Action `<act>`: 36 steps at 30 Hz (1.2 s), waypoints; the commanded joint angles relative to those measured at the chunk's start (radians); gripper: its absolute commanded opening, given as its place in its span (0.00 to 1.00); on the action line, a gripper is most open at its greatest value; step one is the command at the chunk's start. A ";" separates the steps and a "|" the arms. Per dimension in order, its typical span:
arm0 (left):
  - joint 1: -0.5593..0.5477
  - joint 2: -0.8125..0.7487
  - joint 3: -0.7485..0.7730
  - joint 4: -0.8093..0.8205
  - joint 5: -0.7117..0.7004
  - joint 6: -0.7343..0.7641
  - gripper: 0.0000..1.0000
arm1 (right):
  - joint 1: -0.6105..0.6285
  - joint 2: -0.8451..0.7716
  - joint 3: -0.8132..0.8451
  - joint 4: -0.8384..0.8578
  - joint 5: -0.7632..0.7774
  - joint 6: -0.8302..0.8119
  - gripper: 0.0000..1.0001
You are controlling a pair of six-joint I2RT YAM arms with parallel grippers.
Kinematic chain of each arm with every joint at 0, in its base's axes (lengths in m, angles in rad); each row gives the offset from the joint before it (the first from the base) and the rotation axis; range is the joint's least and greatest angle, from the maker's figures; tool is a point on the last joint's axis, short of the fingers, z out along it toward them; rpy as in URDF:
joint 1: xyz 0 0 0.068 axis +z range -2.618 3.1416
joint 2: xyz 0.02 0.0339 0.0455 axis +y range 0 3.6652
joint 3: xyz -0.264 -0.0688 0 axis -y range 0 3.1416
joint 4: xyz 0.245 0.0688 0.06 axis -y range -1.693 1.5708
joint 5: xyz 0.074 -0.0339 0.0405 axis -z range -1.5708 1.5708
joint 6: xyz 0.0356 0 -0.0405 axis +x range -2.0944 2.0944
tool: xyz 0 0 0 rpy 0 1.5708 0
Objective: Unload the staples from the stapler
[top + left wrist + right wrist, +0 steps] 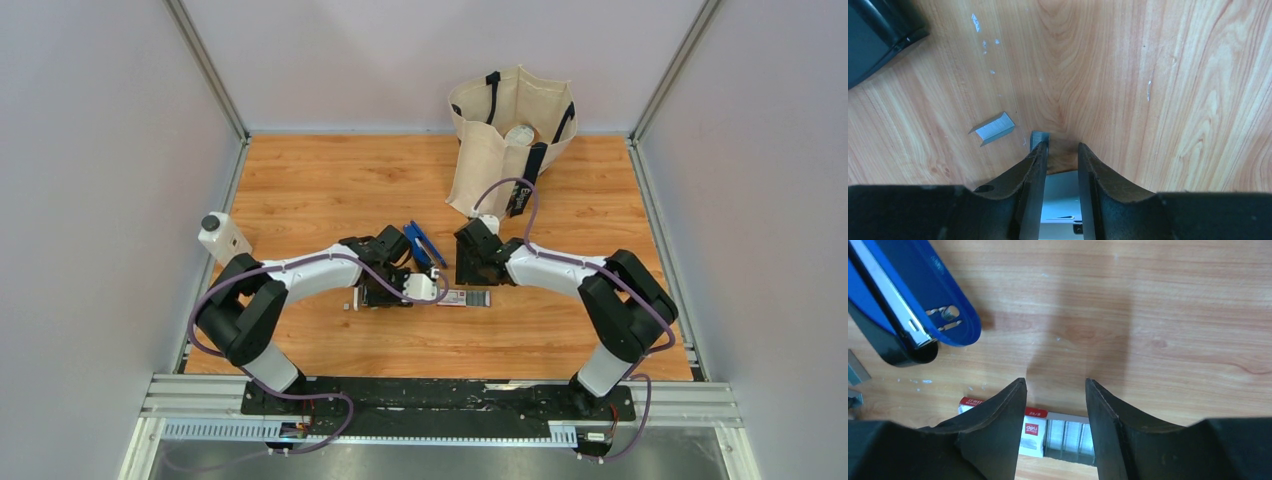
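Note:
The dark blue stapler [424, 243] lies hinged open on the wooden table between my two grippers. In the right wrist view it [923, 300] is at the upper left, with its metal magazine rail showing. My left gripper [374, 298] is low over the table to the stapler's near left. Its jaws [1062, 146] stand a narrow gap apart with bare wood between the tips. A short staple strip [1039, 138] lies at the left fingertip, and another strip [993, 128] lies loose beside it. My right gripper [470, 274] is open and empty [1055, 382] above a staple box.
A red-and-white staple box [466, 298] lies slid open under the right gripper, with rows of staples showing [1040, 435]. A cream tote bag [510, 140] stands at the back. A white bottle with a black cap [222, 237] sits at the left edge. A pale grey-blue surface [1063, 200] shows between the left fingers.

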 commanded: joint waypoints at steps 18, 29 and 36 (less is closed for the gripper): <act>-0.065 0.064 0.075 -0.059 -0.046 0.055 0.20 | 0.024 -0.188 -0.085 -0.088 -0.032 0.044 0.53; -0.096 0.018 0.116 -0.157 -0.006 0.003 0.08 | -0.056 -0.325 -0.119 -0.132 -0.037 0.030 0.53; -0.123 -0.013 0.228 -0.252 0.103 -0.066 0.07 | -0.076 -0.394 -0.128 -0.165 -0.021 0.027 0.54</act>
